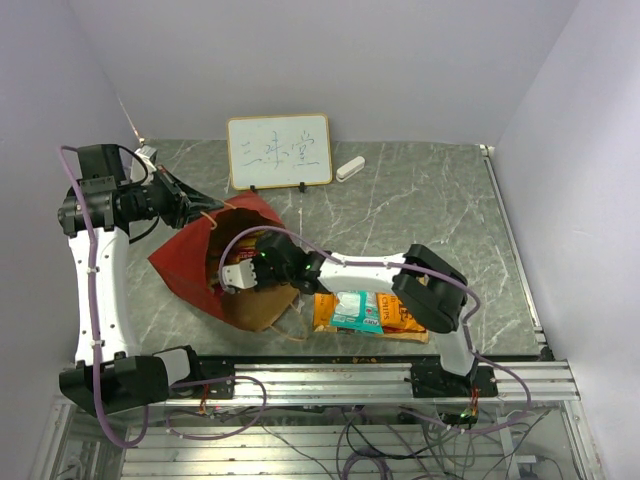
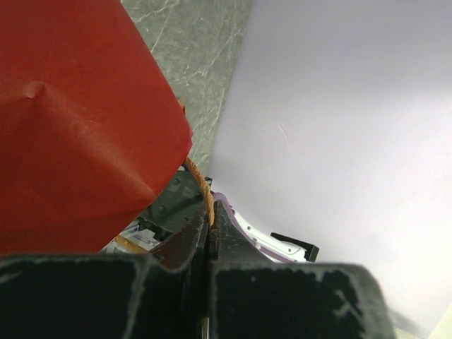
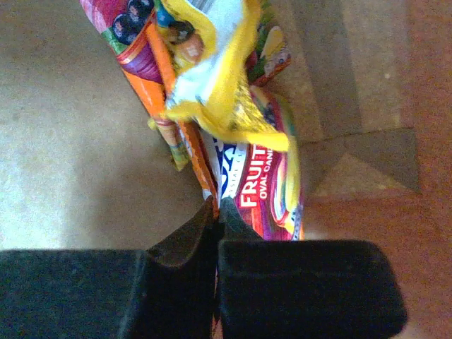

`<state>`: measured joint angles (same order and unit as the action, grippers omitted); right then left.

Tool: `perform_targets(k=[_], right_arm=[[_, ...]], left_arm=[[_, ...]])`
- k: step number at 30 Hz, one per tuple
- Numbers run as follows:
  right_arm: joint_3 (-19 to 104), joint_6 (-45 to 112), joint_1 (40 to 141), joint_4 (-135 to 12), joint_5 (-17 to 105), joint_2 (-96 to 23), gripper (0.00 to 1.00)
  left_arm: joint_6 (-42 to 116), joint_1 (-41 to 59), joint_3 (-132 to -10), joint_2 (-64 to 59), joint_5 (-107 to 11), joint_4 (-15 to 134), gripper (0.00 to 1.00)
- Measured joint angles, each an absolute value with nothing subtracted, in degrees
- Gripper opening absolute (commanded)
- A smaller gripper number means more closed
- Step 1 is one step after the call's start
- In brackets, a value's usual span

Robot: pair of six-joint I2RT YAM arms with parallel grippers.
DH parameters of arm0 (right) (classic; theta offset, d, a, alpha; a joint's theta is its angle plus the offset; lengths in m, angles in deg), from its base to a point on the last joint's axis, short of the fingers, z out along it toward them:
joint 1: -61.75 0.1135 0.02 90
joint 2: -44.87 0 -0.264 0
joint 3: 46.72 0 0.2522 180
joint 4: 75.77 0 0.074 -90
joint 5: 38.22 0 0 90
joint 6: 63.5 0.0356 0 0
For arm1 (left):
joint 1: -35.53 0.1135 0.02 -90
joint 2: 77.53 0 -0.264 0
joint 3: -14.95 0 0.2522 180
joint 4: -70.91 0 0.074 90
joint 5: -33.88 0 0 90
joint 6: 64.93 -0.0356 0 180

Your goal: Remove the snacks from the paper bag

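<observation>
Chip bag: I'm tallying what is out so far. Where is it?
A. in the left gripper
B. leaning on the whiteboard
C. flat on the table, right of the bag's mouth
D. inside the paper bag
C: the chip bag lies flat on the table, just outside the open mouth of the paper bag.

"FRUIT" and "OVAL CAND…" stand in white on a pink-red packet (image 3: pixel 258 191). The whiteboard (image 1: pixel 279 151) bears handwritten characters, unclear.
</observation>
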<state>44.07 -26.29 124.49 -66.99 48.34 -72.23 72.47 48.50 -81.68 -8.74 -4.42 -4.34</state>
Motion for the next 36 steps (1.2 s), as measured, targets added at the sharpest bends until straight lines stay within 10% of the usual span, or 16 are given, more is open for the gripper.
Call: perform_targets(k=[36], right_arm=[[43.40,14.30,123.31,-42.81,46.53,-29.94,0.00]], left_arm=[[79.33,48.53,-82.75,-8.30,-5.05,4.20,0.07]])
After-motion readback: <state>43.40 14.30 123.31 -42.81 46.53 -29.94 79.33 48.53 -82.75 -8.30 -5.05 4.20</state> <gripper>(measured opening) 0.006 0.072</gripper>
